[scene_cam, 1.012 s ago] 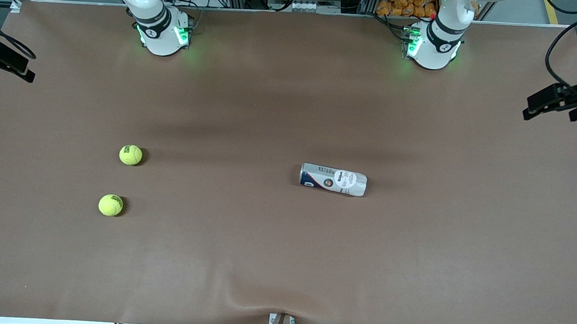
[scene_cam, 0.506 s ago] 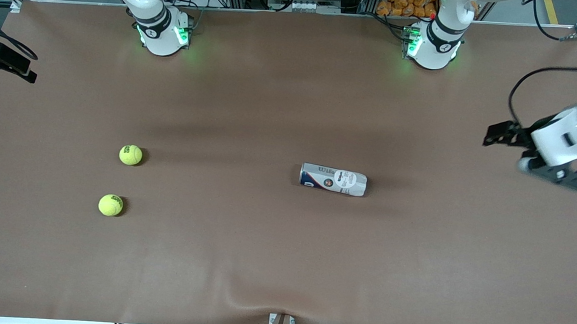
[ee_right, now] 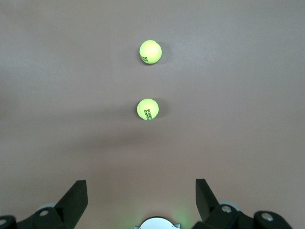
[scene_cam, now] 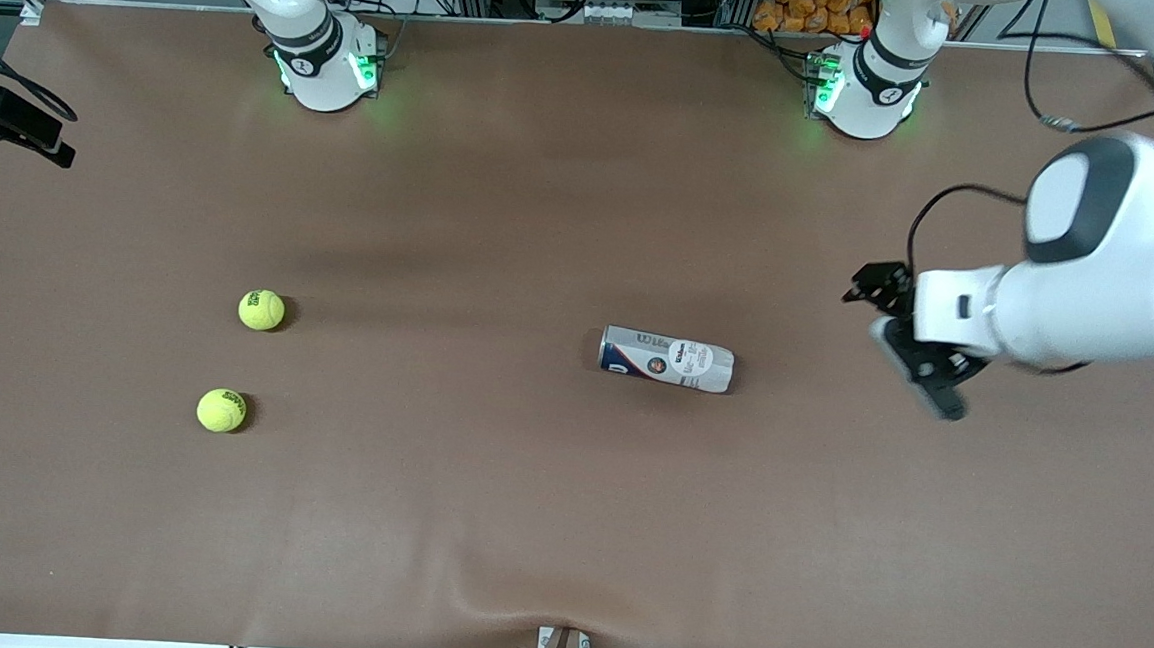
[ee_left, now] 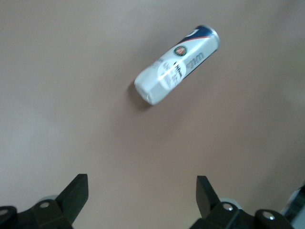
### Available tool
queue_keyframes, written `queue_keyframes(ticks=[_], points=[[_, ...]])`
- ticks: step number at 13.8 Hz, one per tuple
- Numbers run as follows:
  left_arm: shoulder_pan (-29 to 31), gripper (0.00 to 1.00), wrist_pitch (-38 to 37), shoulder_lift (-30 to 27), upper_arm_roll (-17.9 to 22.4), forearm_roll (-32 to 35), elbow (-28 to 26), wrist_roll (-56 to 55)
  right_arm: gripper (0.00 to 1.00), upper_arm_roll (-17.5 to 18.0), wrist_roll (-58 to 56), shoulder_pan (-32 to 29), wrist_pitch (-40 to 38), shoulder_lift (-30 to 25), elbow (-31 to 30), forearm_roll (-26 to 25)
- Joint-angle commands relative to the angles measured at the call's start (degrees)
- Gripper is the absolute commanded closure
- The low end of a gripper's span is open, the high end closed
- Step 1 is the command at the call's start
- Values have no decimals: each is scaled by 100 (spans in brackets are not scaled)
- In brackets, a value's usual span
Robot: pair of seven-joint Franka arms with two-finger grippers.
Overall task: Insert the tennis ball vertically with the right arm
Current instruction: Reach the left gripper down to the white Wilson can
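Inventory, as you see it:

- Table (scene_cam: 525, 521): brown cover, wrinkle at the edge nearest the front cam.
- Tennis ball can (scene_cam: 666, 359): lying on its side near mid-table, toward the left arm's end. The left wrist cam gives you the label and both ends; front cam shows it much smaller.
- Tennis ball no. 1 (scene_cam: 261, 310) and ball no. 2 (scene_cam: 221, 410): toward the right arm's end, well apart from the can; no. 2 nearer the front cam. Right wrist cam shows both, print legible.
- Left gripper (scene_cam: 904, 356): over bare table between can and table end, fingers (ee_left: 76, 193) spread apart, nothing between them.
- Right gripper (ee_right: 141, 200): fingers apart, empty, pointing down at the balls from well off. In the front cam you get only a dark bit at the frame edge, so fingers show clearest in its wrist cam.
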Motion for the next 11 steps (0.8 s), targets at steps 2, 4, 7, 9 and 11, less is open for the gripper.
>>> queue_keyframes(ticks=[2,4,7,9,11], points=[[-500,0,583,156,-19,504,73,1195,0,-12,26,102,136,-16,-56,-35],[-976,0,881,182,-28,1244,47,1213,0,-12,26,172,127,11,-56,-35],[-1143,0,1269,419,-160,1326,-41,1547,0,-12,-27,173,57,160,-108,-8],[-1188,0,1314,569,-169,1361,-155,1547,0,-12,-97,146,109,379,-258,27],[-1310,0,1532,631,-169,1667,-278,1547,0,-12,-98,173,136,660,-363,36]])
